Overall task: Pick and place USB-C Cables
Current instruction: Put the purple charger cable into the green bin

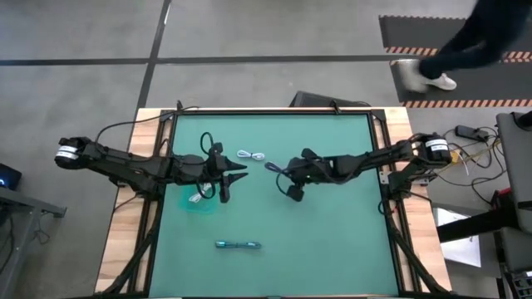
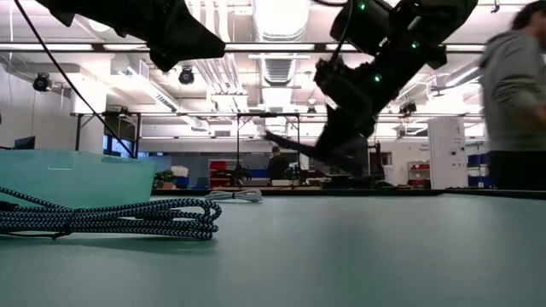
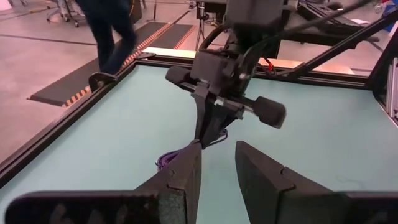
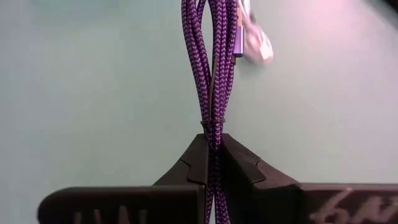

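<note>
My right gripper [image 1: 281, 171] is over the table's middle, shut on a purple braided cable bundle [image 4: 211, 62]. The bundle also shows as a purple loop [image 3: 168, 160] in the left wrist view. My left gripper [image 1: 229, 176] hovers open just left of it, its fingers [image 3: 186, 174] pointing at the right gripper. A white cable [image 1: 251, 155] lies on the mat toward the far edge. The teal-blue cable [image 1: 238, 245] lies near the near edge. Another white cable [image 1: 199, 198] rests inside the tub. My right gripper pinches the purple bundle between its two fingers at the thin tie around the strands [image 4: 211, 121]. The fingers lie along the bundle. The strands and a silver plug [image 4: 255, 45] reach out past the fingertips. I cannot tell whether the bundle's lower end touches the mat.
A clear teal tub [image 1: 199, 203] stands under my left gripper, toward the near side. Black frame rails [image 1: 378, 149] edge the green mat. A person [image 2: 512, 94] walks past the table's far right corner. Open mat lies on the near right.
</note>
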You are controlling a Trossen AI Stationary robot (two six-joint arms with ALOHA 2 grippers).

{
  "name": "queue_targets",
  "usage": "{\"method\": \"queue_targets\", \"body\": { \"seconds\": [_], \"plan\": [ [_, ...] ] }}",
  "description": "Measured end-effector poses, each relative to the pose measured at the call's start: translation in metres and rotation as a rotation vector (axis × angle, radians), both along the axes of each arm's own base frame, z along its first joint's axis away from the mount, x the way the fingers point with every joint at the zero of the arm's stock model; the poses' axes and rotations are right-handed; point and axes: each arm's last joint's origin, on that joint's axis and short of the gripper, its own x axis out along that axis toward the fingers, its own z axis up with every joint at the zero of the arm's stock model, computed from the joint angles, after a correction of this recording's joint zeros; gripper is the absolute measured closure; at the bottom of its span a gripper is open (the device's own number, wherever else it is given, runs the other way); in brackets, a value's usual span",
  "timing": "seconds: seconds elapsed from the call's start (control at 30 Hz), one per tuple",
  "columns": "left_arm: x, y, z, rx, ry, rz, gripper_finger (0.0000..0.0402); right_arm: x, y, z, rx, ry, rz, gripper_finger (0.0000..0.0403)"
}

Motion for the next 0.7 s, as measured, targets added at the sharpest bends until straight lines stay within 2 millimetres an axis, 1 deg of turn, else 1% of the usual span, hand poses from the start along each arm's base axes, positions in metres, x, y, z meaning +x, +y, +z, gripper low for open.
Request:
{"method": "queue_targets", "body": {
  "seconds": [0.23,0.4,0.6,0.7],
  "plan": [
    [0.0,0.0,0.0,0.0,0.0,0.0,0.0319,0.006,0.005,0.008,-0.051,-0.196,0.059,0.039],
    [0.0,0.0,0.0,0.0,0.0,0.0,0.0319,0.004,0.005,0.009,-0.07,-0.296,0.067,0.039],
    [0.001,0.0,0.003,-0.004,-0.031,0.0,0.0319,0.002,0.007,0.017,-0.093,-0.506,0.13,0.039],
    [0.001,0.0,0.005,-0.008,-0.049,-0.007,0.0319,0.0,0.008,0.019,-0.108,-0.575,0.153,0.039]
  ]
}}
